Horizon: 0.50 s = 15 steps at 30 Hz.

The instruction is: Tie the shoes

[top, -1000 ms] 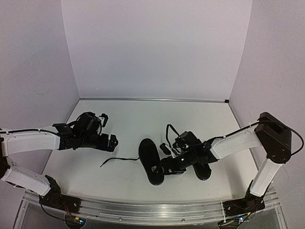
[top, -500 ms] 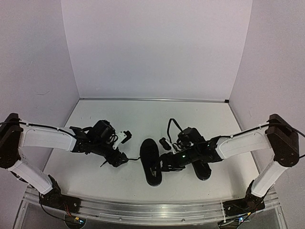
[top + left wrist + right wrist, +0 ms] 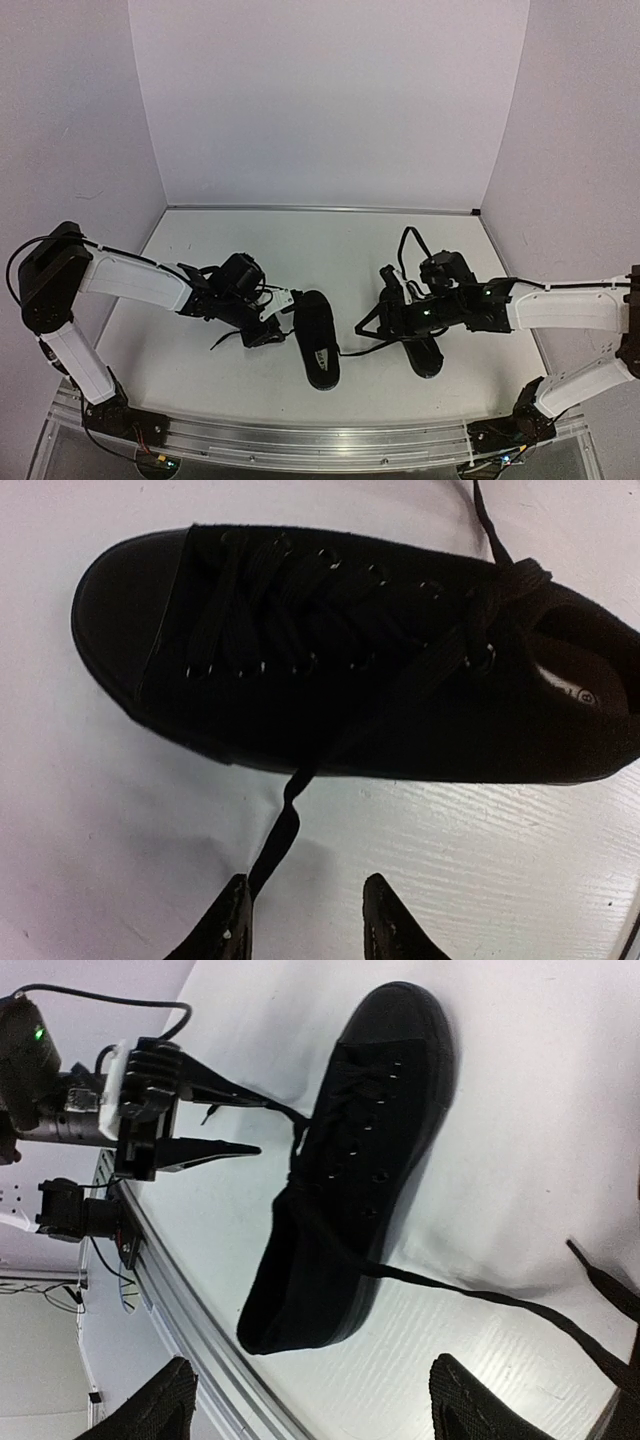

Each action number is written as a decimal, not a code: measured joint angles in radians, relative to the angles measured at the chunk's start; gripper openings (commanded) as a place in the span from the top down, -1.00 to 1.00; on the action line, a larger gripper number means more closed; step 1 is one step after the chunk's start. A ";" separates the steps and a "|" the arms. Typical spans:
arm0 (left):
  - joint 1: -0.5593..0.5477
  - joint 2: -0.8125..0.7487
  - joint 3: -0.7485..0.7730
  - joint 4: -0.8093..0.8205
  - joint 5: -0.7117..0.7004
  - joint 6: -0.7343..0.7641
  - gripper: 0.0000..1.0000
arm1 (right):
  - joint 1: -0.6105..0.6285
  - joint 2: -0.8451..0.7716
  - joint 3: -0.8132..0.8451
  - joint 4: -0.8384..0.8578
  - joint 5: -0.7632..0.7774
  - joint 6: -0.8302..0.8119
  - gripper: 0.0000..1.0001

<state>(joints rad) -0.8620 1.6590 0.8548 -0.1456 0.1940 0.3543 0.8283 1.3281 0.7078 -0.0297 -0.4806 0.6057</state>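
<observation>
top: left gripper (image 3: 278,320) just left of labelled shoe (image 3: 318,340), shoe's long axis near-to-far | left wrist: lace (image 3: 285,820) trails from shoe to one finger, jaws narrow, not clamped | right wrist: right gripper (image 3: 312,1365) wide, right of shoe

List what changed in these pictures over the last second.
The left gripper swung right to the nearer shoe and narrowed its jaws around that shoe's loose lace end, which is not yet pinched. The right gripper drew back from over that shoe toward its own side, jaws wide. A second lace now stretches from the shoe toward it; whether it is held is unclear. That shoe and the other shoe stayed put.
</observation>
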 measured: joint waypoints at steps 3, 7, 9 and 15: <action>-0.003 0.033 0.025 0.022 0.020 0.030 0.33 | -0.017 -0.025 -0.029 -0.030 0.015 0.001 -0.52; -0.005 0.080 0.059 0.034 0.028 0.066 0.32 | -0.023 -0.042 -0.039 -0.053 0.020 0.001 -0.49; -0.006 0.105 0.076 0.035 0.027 0.079 0.32 | -0.023 -0.046 -0.039 -0.055 0.020 0.001 -0.48; -0.008 0.128 0.080 0.031 0.002 0.110 0.37 | -0.023 -0.048 -0.039 -0.060 0.020 0.000 -0.40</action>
<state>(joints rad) -0.8696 1.7872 0.9348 -0.1145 0.1956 0.4646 0.8055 1.2800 0.6685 -0.0895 -0.4607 0.6059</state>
